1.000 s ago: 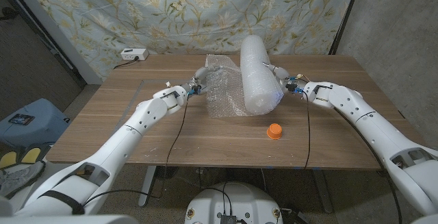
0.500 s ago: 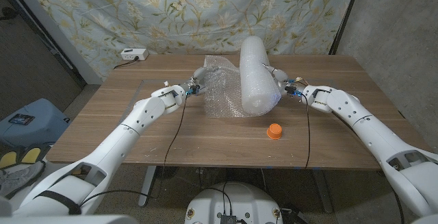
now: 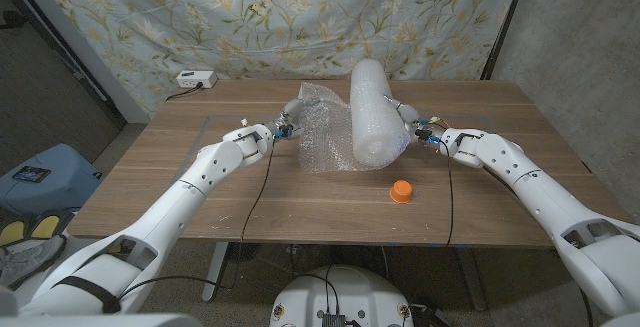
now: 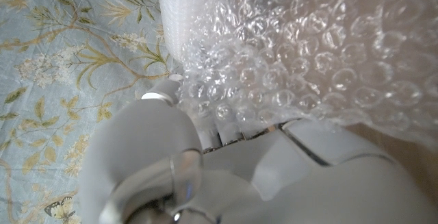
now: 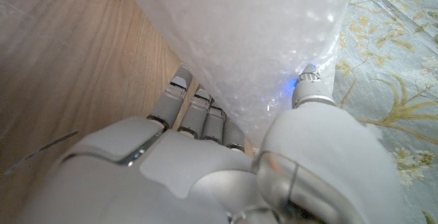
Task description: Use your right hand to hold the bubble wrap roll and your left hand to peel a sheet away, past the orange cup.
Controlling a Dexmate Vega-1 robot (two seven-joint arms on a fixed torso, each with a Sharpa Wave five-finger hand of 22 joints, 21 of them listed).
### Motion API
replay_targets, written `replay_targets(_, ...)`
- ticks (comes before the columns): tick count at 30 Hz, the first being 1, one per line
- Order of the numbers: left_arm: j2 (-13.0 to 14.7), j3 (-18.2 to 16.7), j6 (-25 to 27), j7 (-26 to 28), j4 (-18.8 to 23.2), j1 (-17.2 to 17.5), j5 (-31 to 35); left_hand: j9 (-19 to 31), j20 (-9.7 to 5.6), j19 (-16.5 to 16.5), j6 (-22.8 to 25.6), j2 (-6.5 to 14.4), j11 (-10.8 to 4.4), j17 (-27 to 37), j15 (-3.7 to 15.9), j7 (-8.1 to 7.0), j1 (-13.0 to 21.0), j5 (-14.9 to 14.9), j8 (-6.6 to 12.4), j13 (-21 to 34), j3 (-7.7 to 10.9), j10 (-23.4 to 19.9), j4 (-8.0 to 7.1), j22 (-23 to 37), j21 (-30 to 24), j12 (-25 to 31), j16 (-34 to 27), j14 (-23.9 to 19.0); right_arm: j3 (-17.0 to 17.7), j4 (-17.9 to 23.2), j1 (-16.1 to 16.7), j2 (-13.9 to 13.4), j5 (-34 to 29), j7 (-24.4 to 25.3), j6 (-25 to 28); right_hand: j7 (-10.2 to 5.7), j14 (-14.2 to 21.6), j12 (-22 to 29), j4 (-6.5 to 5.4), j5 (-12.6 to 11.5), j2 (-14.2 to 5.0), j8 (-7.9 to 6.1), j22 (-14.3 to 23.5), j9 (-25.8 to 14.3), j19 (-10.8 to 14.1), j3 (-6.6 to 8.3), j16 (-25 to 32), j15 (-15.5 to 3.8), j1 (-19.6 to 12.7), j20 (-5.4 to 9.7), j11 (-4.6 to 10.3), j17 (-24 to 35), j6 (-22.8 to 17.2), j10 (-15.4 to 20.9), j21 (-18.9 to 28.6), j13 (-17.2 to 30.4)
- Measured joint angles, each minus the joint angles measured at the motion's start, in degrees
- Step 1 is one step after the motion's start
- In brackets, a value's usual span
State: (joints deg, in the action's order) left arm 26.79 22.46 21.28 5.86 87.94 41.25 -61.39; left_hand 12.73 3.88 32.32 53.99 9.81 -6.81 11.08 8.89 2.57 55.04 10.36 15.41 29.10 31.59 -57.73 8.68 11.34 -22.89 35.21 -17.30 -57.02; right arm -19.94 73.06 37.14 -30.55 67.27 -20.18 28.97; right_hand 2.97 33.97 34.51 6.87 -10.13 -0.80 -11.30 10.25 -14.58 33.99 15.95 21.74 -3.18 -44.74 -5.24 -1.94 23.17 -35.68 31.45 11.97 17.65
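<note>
Roll: the bubble wrap roll (image 3: 373, 112) is seen held up above the wooden table (image 3: 200, 192), near the far edge at the middle.
Right hand: the right hand (image 3: 408, 117) is pressed against the roll's right side, fingers wrapped under it, thumb on top.
Left hand: the loose sheet (image 3: 322, 132) is gripped at its left border by the left hand (image 3: 287, 122).
Cup: the orange cup (image 3: 401, 191) is stood nearer the front edge, apart from the roll.
Change: since a second ago the right hand has been moved closer onto the roll; the sheet is barely shifted.
Meaning: the hold is judged firmer, with the peel past the cup yet to be made.
</note>
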Motion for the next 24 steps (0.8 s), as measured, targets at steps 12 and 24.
replay_targets(12, 0.79, 0.16, 0.97, 1.39, 1.07, -0.22, 0.78, -0.01, 0.00, 0.00, 0.01, 0.00, 0.00, 0.00, 0.00, 0.01, 0.00, 0.00, 0.00, 0.00, -0.24, 0.00, -0.24, 0.00, -0.22, 0.00, 0.00, 0.00, -0.10, -2.93, -0.71, 1.61, -0.35, -3.40, -1.47, 0.14, -1.11, -0.44, 0.31, 0.00, 0.00, 0.05, 0.00, 0.02, -0.89, -0.31, -0.44, 0.13, 0.00, -0.08, -0.28, -0.05, 0.90, -0.91, -0.32, -0.11)
replay_targets(24, 1.59, 0.22, 2.12, 2.23, 2.06, -0.62, 1.04, -0.02, -0.10, -0.10, 0.01, 0.20, 0.00, -0.01, 0.00, 0.00, 0.22, 0.00, -0.01, -0.01, -0.24, 0.00, -0.24, 0.00, -0.21, 0.00, 0.00, 0.00, 0.16, -5.88, -1.21, 3.45, -0.83, -7.79, -4.29, -0.21, -1.56, -0.89, 0.47, 0.00, 0.00, 0.06, 0.00, 0.06, -1.51, -0.47, -0.44, 0.08, -0.01, -0.08, -0.19, -0.04, 1.44, -1.43, -0.54, 0.06)
